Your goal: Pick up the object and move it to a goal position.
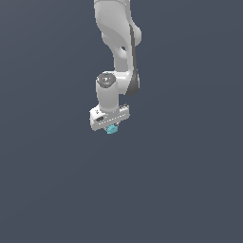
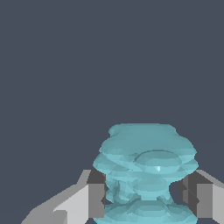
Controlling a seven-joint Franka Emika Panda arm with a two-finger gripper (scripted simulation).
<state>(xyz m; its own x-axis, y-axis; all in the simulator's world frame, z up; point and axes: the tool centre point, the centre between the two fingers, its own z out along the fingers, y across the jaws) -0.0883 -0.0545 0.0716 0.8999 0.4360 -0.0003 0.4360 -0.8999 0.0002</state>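
Object: we see the light turquoise, ridged, lumpy object (image 2: 146,175) between the two fingers in the wrist view; in the exterior view it is only a small cyan speck (image 1: 112,129) poking out just below the white hand.
Object, hidden parts: its lower end is cut off by the wrist picture's edge, and in the exterior view we cannot make out its shape.
Gripper: the gripper (image 2: 146,199) has its fingers (image 2: 96,199) drawn in to either side of the object's narrow waist, the dark pads at or very near its surface; we read it as closed on the object.
Gripper, hidden parts: the fingers are cut off by the wrist picture's edge, and in the exterior view (image 1: 110,127) we cannot tell them apart.
Arm: the white arm (image 1: 117,47) comes down from the exterior view's top edge, where it is cut off.
Writing: we can read no labels or marks anywhere.
Surroundings: plain dark grey-blue all around; we cannot make out whether the object touches any surface.
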